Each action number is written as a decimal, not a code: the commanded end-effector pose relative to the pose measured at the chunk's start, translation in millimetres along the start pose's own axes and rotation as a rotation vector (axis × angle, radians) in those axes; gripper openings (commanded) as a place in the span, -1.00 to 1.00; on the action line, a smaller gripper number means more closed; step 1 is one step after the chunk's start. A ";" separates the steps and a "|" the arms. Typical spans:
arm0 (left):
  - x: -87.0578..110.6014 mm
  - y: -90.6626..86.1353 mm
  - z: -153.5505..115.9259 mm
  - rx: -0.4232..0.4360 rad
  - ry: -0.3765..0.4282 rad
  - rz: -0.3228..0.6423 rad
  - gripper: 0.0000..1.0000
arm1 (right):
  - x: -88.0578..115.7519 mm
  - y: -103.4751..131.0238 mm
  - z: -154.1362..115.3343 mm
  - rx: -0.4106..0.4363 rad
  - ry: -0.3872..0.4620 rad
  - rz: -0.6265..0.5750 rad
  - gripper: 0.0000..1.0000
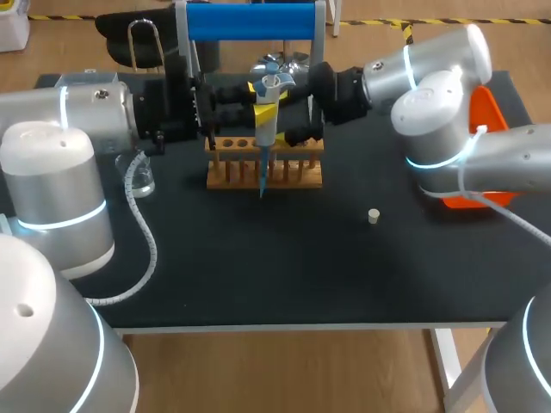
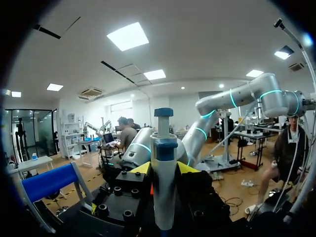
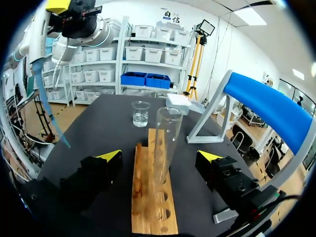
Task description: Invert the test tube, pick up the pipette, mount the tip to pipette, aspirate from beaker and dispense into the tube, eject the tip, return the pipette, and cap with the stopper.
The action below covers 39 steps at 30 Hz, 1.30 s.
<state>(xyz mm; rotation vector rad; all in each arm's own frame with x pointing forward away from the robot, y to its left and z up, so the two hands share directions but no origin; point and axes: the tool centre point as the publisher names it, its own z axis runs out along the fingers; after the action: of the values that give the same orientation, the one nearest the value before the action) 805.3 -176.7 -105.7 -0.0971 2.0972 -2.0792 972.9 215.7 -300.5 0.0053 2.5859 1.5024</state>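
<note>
Pipette (image 1: pixel 267 120) clamped in left gripper (image 1: pixel 261 101), upper centre of head view. Blue tip (image 1: pixel 261 176) mounted, hanging just in front of wooden rack (image 1: pixel 306 172).

Test tube (image 3: pixel 165 133) upright in rack, mouth up, between fingers of right gripper (image 3: pixel 160 157). Fingers released, clear of glass on both sides.

Beaker (image 1: pixel 142 179) left of centre, liquid inside. Tip loaded or not: cannot tell.

Judged still to do: dispense into tube, eject tip, return pipette, cap.

Stopper (image 1: pixel 374 216) loose on table, right of centre, well apart from both grippers.
</note>
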 end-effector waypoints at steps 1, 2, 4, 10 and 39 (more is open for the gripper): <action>0.1 0.1 1.2 0.002 -0.003 0.001 -1.00 | 22.8 2.4 -54.3 -0.001 -0.019 0.006 1.00; 0.1 0.1 1.2 0.002 -0.003 0.001 -1.00 | 28.1 3.1 -64.4 -0.015 -0.025 0.011 1.00; 0.1 0.1 1.2 0.002 -0.003 0.001 -1.00 | 37.2 5.8 -79.4 -0.036 -0.029 0.025 1.00; 0.1 0.1 1.2 0.002 -0.003 0.001 -1.00 | 65.7 11.2 -112.2 -0.100 -0.024 0.065 1.00; 0.1 0.1 1.2 0.002 -0.003 0.001 -1.00 | 137.7 94.7 -118.7 -0.490 0.078 0.073 1.00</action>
<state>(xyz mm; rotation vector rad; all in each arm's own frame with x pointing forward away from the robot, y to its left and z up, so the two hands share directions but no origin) 805.6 -176.7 -105.6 -0.0971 2.0974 -2.0801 812.6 159.1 -176.1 -0.0247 2.2381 2.1494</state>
